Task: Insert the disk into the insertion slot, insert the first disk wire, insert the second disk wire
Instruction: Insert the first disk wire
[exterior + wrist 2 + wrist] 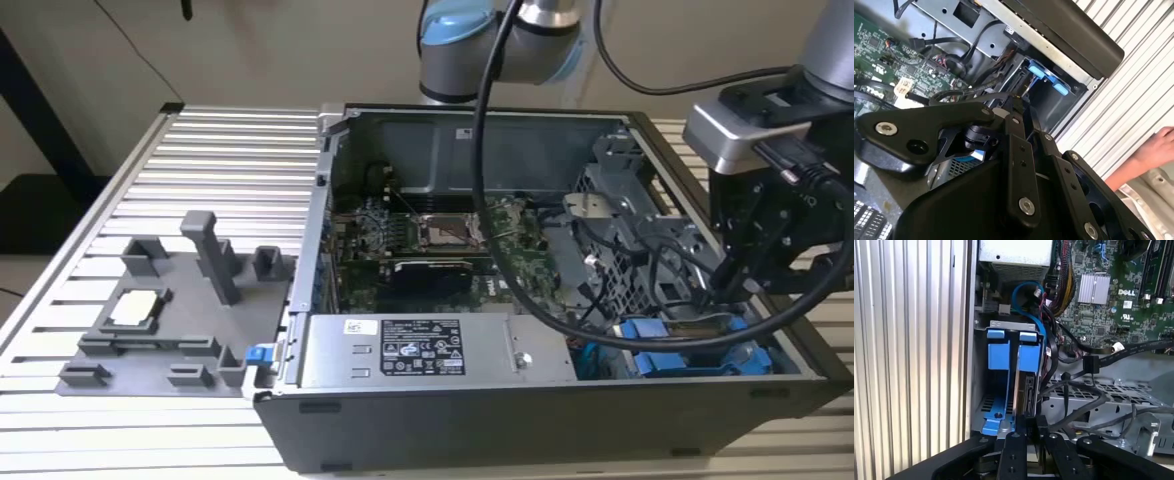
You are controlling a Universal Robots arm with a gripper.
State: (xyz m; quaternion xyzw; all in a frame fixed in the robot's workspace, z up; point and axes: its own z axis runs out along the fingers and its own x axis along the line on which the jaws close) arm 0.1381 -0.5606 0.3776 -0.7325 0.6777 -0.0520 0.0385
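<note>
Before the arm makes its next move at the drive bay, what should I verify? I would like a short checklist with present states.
1. Claw lined up with the disk: ok.
2. Disk's blue carrier inside the insertion slot: ok.
3. Disk fully seated: cannot tell.
4. Black cables clear of the slot: not ok, they hang right beside it.
5. Person's hand outside the case: ok, it is over the ribbed table.

I caught white lettering (1127,292) on the motherboard (1104,320); the power-supply sticker (418,352) carried print too small to read.
</note>
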